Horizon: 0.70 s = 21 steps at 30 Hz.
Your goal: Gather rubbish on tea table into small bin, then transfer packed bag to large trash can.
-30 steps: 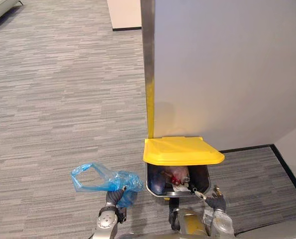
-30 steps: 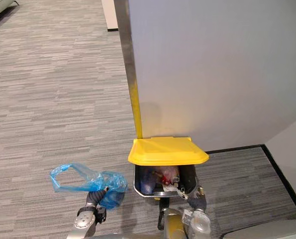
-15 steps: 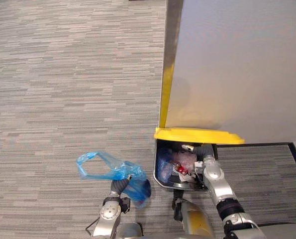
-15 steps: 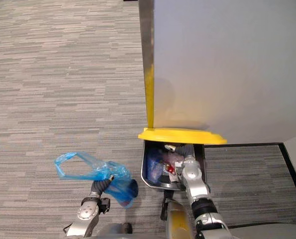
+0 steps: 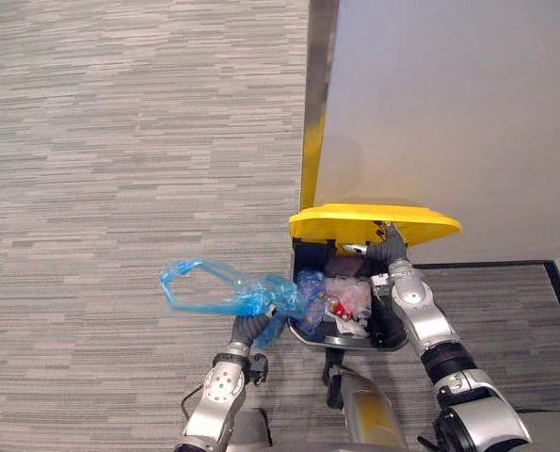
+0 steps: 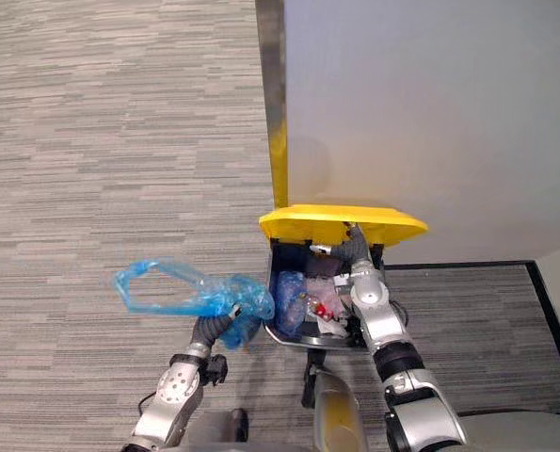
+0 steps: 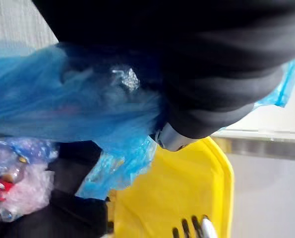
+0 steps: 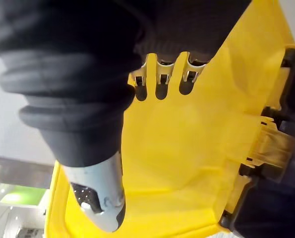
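We have the blue bag [image 5: 232, 297] in our left hand [image 5: 249, 330], whose fingers are closed round the bunched plastic. The bag hangs clear of the carpet on the left side of the large trash can [image 5: 312, 339]. Its long axis runs sideways. The full, crumpled end sits right at the can's left rim, and the empty loop of plastic trails away from the can.

Our right hand [image 5: 391, 250] reaches over the can from its right side. Its fingers are straight and spread flat against the underside of the yellow lid [image 5: 374, 223], propping it up, with nothing grasped. The mouth of the can is open beneath it, and other rubbish [image 5: 341, 301] already lies inside.

The opening lies directly to the right of the bag, so we judge the coming move to be a short sideways carry over the left rim, full end first. The lid hand already takes up the right half of the opening, so the drop will probably have to fall toward the can's left side.
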{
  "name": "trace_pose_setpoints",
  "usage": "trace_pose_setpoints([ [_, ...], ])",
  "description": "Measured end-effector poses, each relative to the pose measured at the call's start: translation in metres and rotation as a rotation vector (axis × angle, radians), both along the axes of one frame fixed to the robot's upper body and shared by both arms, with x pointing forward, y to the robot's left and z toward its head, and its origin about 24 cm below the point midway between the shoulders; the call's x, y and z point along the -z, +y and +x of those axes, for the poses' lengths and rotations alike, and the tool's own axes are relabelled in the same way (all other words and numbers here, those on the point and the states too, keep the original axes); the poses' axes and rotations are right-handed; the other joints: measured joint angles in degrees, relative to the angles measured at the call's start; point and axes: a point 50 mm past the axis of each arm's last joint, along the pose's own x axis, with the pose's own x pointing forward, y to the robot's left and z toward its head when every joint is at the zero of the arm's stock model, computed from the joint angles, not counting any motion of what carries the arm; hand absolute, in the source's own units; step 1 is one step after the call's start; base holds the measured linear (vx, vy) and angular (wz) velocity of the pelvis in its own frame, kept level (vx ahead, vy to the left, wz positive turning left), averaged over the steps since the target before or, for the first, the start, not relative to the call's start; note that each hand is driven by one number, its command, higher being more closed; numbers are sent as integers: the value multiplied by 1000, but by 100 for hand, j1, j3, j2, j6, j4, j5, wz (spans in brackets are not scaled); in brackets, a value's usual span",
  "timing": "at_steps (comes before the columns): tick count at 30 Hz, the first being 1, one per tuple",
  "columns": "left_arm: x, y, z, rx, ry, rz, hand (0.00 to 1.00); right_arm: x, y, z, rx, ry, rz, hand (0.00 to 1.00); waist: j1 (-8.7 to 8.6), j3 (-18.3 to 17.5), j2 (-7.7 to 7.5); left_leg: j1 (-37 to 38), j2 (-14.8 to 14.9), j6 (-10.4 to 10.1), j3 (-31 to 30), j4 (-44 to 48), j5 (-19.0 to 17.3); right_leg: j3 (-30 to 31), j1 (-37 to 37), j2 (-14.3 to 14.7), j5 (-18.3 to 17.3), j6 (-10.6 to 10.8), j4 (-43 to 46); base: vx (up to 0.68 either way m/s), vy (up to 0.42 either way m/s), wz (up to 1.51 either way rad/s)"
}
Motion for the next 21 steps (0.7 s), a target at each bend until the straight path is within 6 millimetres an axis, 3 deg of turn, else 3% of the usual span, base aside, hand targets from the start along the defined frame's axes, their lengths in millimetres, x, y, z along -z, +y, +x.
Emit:
trace_pose_setpoints([
  [9, -47, -46, 25, 203, -209, -17, 100, -12, 5, 15, -30, -11, -53, 0, -29, 4, 3, -72, -23, 1, 2, 44, -1, 14, -53, -27, 38, -55, 2, 0, 0, 0],
  [12, -60, -52, 33, 224, -265, -8, 100, -22, 8, 21, -43, -39, -63, 0, -108, 119, 12, -159, -32, 6, -17, 144, -7, 9, -83, -50, 64, -69, 2, -19, -17, 3],
  [21, -58, -68, 68, 250, -288, 203, 100, -68, 8, 40, -53, -164, -113, 0, -335, 594, 26, -991, 21, 32, -140, 1019, -282, -5, -496, -77, 273, 146, 13, -71, -42, 3],
])
